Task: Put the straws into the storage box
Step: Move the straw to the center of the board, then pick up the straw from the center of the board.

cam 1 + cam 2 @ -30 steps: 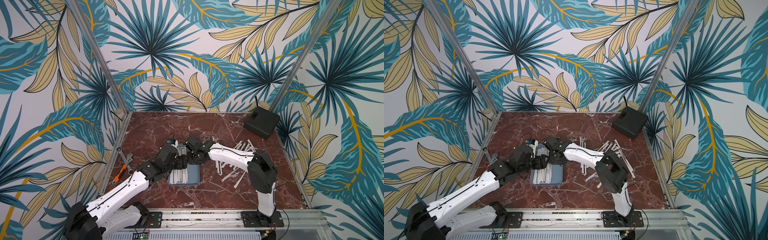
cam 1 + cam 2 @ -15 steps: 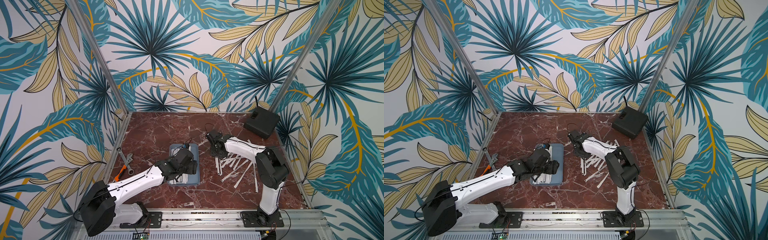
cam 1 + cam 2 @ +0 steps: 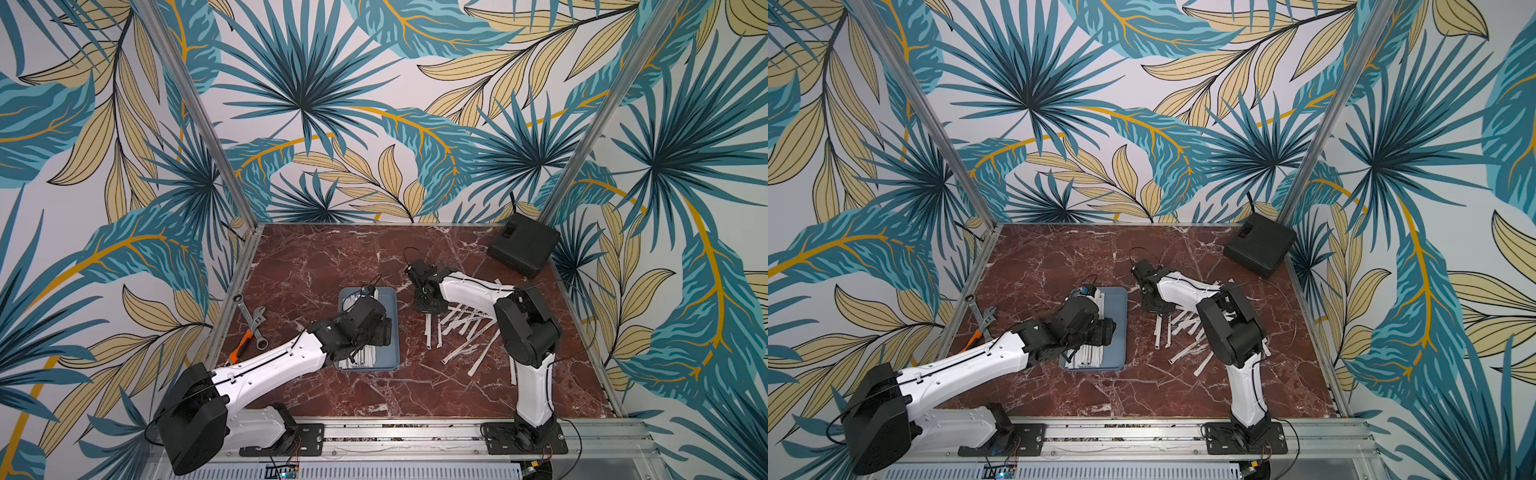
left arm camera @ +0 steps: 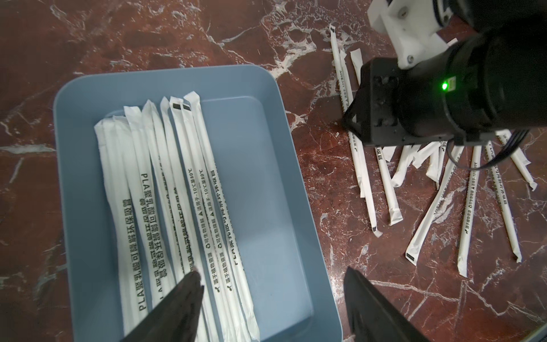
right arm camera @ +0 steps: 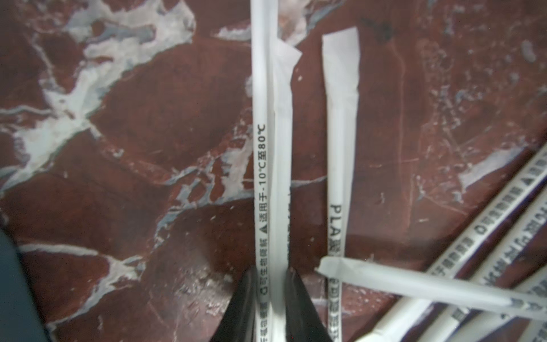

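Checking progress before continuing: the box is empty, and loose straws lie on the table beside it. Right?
No, the box holds a row of straws, as the left wrist view shows. Loose straws do lie on the table beside it.

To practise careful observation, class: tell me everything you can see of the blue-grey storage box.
The storage box is a shallow grey-blue tray, plastic by its look, with rounded corners and a low rim. It sits flat on the red marble table, near its middle in both top views. Paper-wrapped straws lie lengthwise inside, bunched to one side, leaving part of the floor bare. The left gripper hangs over it, jaws open.
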### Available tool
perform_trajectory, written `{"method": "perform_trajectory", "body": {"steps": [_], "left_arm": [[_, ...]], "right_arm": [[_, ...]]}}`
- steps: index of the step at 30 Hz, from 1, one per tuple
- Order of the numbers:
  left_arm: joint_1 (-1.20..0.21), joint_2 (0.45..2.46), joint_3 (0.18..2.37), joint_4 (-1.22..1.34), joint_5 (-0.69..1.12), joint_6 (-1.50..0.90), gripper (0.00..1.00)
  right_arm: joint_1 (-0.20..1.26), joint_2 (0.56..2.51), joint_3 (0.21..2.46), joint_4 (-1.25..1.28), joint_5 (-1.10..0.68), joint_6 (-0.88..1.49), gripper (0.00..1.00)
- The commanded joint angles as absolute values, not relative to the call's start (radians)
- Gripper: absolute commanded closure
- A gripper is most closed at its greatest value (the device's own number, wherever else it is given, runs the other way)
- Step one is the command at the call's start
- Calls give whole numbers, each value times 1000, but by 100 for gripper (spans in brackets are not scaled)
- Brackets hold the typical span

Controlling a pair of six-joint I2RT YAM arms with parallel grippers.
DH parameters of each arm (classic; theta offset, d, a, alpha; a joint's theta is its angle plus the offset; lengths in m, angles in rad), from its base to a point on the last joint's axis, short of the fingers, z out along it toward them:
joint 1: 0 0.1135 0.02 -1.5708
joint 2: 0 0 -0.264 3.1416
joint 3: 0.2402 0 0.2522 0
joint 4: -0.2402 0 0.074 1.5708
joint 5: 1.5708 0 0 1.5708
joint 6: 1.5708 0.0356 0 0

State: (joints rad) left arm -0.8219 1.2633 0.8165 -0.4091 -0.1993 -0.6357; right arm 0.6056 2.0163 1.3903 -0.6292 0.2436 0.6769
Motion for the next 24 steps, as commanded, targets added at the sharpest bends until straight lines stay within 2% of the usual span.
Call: {"method": "perform_trajectory", "body": {"steps": [1,3,7,9,12,14,24], "left_arm": [[-821,1241,818,-419,-241,-621,20],[-819,1236,819,-418,-248,-617,20],[-818,1232,813,-412,-249,-606,19],[-818,1236,810,-410,-247,-605,19],[-816,1238,811,-426,-241,-610,19],[-816,1234,806,-434,-244,-616,19],[-815,1216,778,-420,-250,-629,19]], "right_arm": [[676,1946,1310,-666,157,711,79],[683,1879,1274,-671,141,715,76],[682,1804,1254,-680,173,663,60],[681,1840,1293,-726,217,646,63],[690,1870,1319,-715,199,650,77],[694,1877,1332,-694,191,663,83],[687,1985,1363,-665,218,681,80]]}}
